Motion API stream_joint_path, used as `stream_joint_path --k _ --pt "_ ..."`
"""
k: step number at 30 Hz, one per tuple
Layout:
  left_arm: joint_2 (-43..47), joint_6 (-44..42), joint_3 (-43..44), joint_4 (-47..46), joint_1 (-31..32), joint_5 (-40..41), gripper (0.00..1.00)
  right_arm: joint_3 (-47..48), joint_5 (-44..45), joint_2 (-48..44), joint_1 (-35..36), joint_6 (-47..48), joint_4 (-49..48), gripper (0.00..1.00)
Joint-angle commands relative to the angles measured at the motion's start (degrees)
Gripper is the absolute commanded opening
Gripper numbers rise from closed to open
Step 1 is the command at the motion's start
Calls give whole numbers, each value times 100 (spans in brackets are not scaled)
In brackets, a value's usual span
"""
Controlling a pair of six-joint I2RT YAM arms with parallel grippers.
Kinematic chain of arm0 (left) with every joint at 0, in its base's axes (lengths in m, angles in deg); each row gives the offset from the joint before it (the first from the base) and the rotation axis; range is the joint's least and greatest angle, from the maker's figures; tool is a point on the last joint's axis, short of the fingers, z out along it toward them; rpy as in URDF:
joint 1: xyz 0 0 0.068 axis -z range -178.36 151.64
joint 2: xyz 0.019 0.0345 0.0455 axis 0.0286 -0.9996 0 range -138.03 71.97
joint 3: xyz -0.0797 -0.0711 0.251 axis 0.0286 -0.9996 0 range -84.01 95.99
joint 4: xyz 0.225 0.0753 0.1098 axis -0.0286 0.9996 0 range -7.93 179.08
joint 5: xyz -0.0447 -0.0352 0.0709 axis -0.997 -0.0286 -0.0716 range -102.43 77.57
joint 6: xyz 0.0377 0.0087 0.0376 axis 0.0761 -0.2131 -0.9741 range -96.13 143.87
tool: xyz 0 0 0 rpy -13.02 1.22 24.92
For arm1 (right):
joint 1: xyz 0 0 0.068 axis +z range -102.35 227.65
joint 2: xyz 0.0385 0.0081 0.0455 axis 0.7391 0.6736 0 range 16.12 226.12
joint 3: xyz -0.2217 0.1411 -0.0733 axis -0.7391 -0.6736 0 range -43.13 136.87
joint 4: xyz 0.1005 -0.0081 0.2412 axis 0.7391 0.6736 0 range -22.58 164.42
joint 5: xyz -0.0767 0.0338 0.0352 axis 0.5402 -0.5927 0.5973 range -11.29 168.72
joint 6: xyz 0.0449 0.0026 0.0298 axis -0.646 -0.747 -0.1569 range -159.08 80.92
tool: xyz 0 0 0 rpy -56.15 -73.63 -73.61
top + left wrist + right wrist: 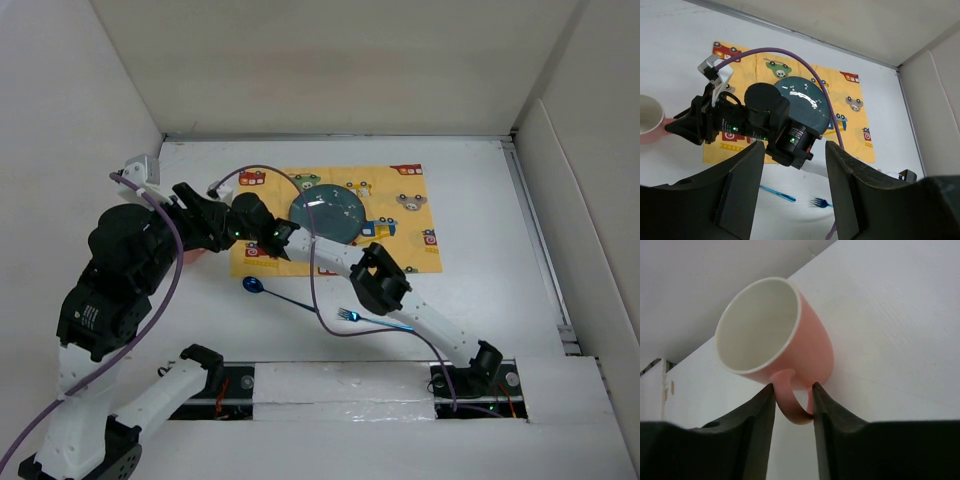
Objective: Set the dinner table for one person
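Observation:
A pink mug [790,335] with a white inside stands on the white dinner table [480,200], left of a yellow cartoon placemat [405,245]. My right gripper [792,390] reaches across to it, and its jaws are closing on the mug's handle. In the top view only a pink sliver of the mug [194,256] shows under my left arm. In the left wrist view the mug [647,122] is at the left edge. My left gripper [794,150] hangs open and empty above the right arm. A dark teal plate [328,212] lies on the placemat.
A blue spoon [252,285] and a blue fork [375,320] lie on the table in front of the placemat, under the right arm. A purple cable [805,65] arcs over the plate. White walls close in the table at the back and both sides.

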Motion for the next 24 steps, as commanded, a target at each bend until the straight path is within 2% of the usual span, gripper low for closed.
stream_joint_path --k 1,2,3,5,6,7,12,16,22,24 --pt "87 -132 14 -35 31 111 48 305 119 147 45 36 -265 35" --pt "87 -123 14 -43 31 128 48 279 119 112 45 27 -264 30" --pt "96 -132 22 -44 31 120 48 113 136 33 45 10 -282 19" --pt "96 -114 5 -70 31 120 48 -229 137 -370 45 -113 -536 12" --pt "87 -114 5 -96 31 111 48 -631 154 -563 45 -166 -650 4" --pt "70 -114 31 -148 31 102 48 -844 189 -783 45 -210 -921 0" --pt "-88 -211 391 -219 83 400 48 -1488 374 -2067 45 -526 -1398 0" --pt "-133 -167 638 -429 84 445 48 -1821 330 -2849 -393 -798 -1529 0" --pt "-202 -35 -2 -1228 84 15 48 -3893 479 -4621 -1228 -861 -1627 0" --pt "-412 17 -143 -1492 84 -292 47 -4726 680 -5307 -1877 -660 -1531 0"
